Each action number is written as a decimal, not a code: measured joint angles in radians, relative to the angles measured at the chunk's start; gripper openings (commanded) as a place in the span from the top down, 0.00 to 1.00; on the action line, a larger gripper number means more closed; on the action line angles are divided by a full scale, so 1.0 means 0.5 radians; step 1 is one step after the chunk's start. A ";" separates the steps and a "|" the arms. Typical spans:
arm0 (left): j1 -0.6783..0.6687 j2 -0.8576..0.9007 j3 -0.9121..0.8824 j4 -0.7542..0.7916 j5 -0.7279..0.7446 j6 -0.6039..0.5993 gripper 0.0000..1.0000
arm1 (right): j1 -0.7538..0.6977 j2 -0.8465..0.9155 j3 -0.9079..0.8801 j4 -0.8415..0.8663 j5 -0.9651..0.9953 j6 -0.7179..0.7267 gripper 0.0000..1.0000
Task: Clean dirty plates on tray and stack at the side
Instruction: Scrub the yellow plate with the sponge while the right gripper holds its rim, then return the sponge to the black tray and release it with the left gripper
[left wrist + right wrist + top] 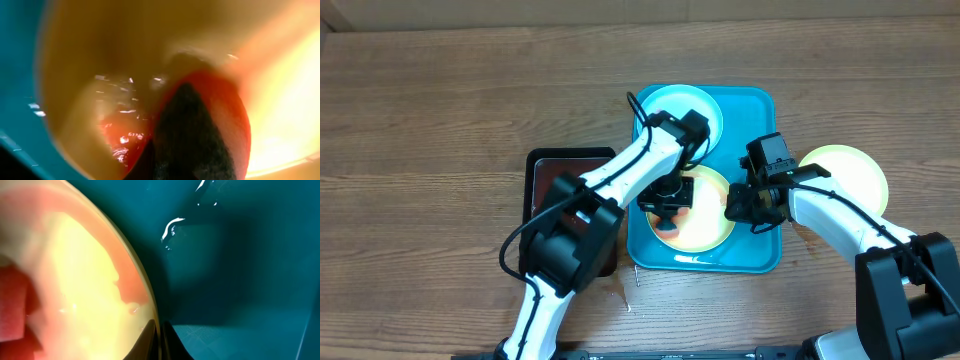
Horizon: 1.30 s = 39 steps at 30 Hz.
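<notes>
Yellow-green, glossy and smeared red, one round plate lies in the turquoise tray, beside a white mint-rimmed plate. On it presses the left end effector; it is closed. The right end effector seemingly pinches its rim. Another yellow-green plate sits on the wood-grain table.

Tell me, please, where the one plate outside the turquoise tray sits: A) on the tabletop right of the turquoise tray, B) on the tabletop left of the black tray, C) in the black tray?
A: the yellow-green plate lies on the wood tabletop just right of the turquoise tray.
</notes>
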 measured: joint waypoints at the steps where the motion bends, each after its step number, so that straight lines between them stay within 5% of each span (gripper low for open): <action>1: 0.014 -0.005 -0.001 -0.002 -0.014 -0.001 0.96 | 0.000 0.000 0.000 0.002 0.000 0.000 0.96; 7: 0.153 -0.253 -0.001 0.002 -0.050 0.008 0.96 | 0.000 0.000 0.000 0.001 0.002 0.001 0.96; 16: 0.539 -1.139 0.009 -0.220 -0.163 0.111 0.96 | 0.000 0.000 0.000 0.001 0.002 -0.001 0.96; 21: 0.786 -1.210 -0.027 -0.331 -0.326 0.160 0.96 | 0.001 0.000 0.000 0.002 0.002 0.000 0.96; 33: 0.933 -1.073 -1.108 0.559 -0.359 0.222 0.96 | 0.000 0.000 -0.001 -0.014 0.004 0.037 0.96; 39: 0.935 -1.073 -1.254 0.669 -0.322 0.239 0.56 | 0.000 0.000 0.022 -0.175 0.003 0.048 0.96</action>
